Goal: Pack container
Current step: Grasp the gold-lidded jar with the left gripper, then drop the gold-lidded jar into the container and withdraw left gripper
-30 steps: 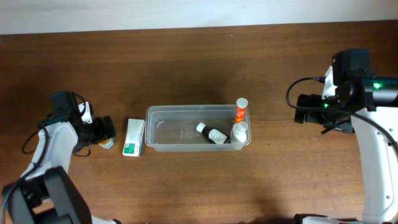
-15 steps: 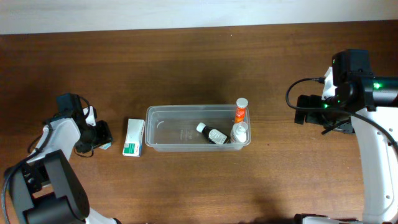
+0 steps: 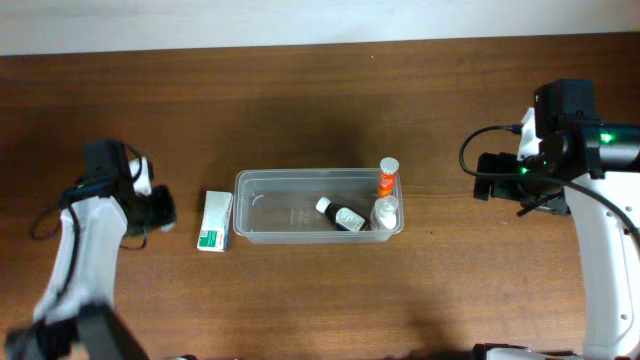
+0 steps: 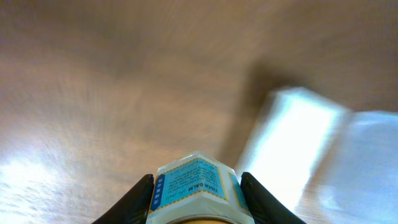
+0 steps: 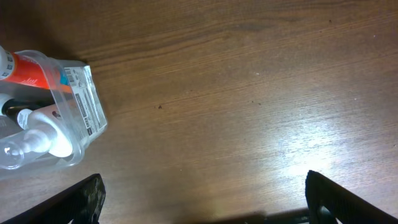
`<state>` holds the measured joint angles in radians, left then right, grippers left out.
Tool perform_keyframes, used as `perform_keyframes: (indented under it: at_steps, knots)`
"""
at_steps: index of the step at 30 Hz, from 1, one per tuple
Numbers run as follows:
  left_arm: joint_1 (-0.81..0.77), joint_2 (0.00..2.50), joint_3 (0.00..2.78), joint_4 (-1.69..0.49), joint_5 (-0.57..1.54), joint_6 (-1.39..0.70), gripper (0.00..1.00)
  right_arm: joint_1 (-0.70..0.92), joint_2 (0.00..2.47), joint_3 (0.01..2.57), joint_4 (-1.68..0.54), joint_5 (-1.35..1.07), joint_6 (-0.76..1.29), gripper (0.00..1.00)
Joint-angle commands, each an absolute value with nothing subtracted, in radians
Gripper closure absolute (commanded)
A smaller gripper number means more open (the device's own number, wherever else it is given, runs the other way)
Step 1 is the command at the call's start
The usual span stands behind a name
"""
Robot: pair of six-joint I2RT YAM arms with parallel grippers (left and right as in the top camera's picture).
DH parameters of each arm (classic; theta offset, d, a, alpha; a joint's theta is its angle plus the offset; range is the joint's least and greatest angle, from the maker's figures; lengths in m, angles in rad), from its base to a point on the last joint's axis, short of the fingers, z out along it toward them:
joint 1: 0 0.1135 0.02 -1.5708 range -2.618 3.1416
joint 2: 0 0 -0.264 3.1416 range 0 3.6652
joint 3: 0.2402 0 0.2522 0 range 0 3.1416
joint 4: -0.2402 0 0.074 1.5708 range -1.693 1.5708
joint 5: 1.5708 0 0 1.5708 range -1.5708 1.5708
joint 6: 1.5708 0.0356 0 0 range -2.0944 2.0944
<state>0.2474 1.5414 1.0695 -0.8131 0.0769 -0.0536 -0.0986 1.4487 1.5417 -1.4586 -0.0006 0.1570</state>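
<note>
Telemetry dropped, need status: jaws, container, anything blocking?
Left gripper: jaws shut on blue-labelled jar. Right gripper: jaws open, empty. Container holds three bottles. White box beside it, possibly in left arm's path.

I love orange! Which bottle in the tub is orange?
The bottle in the tub's far right corner: orange label. The clear bottle and dark bottle have none.

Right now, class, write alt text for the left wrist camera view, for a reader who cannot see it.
A small jar with a blue-and-white label is clamped between the left gripper's two black fingers at the bottom edge. Beyond it, blurred, lie the brown wooden table, a white box and the clear container.
</note>
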Motion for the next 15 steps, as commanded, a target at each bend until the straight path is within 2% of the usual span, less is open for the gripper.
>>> perform_keyframes:
  at_steps: [1, 7, 11, 15]
  knots:
    - [0.117, 1.349, 1.147, -0.831, 0.093, -0.056, 0.62, -0.105, 1.455, 1.541, -1.459, -0.007, 0.153, 0.06]
    - [-0.152, 1.274, 1.148, -0.82, 0.093, -0.061, 0.62, -0.105, 1.455, 1.541, -1.458, -0.007, 0.153, 0.06]
    - [-0.315, 1.33, 1.147, -0.799, 0.085, -0.068, 0.62, -0.105, 1.455, 1.541, -1.458, -0.007, 0.153, 0.06]
    - [-0.413, 1.432, 1.147, -0.741, 0.083, -0.083, 0.61, -0.105, 1.455, 1.541, -1.459, -0.007, 0.153, 0.06]
